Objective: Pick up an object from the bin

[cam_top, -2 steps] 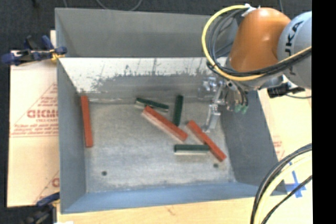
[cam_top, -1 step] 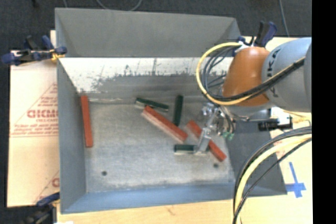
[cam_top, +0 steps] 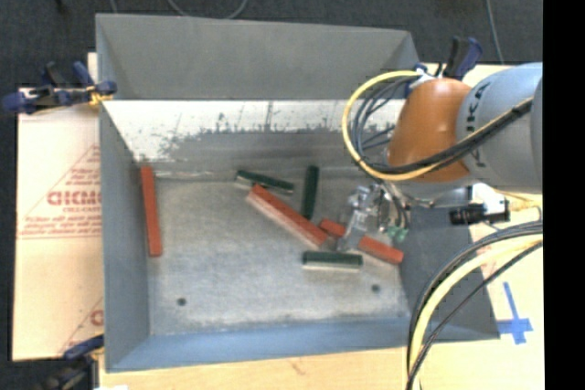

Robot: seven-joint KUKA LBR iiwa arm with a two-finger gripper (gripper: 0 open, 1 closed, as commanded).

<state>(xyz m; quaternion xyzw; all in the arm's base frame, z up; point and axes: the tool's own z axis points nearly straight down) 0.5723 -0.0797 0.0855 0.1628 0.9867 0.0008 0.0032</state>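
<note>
Over the right part of the grey bin [cam_top: 119,269] the arm [cam_top: 494,132] hangs low, its gripper [cam_top: 366,216] at the lower end of a long slanting red stick [cam_top: 283,213], with a dark green stick [cam_top: 332,260] just beside it. Whether the gripper is open or gripping anything cannot be told.

The arm [cam_top: 507,128] at the right of the frame has a rounded silver-grey shell with black lettering on its side. A glossy orange cover [cam_top: 428,125] caps the wrist, left of the shell. Black and yellow cables [cam_top: 358,146] loop around this cover, and further pale cables arc through the lower right. Below the cover sits the gripper [cam_top: 367,213], a small bare-metal assembly.
</note>
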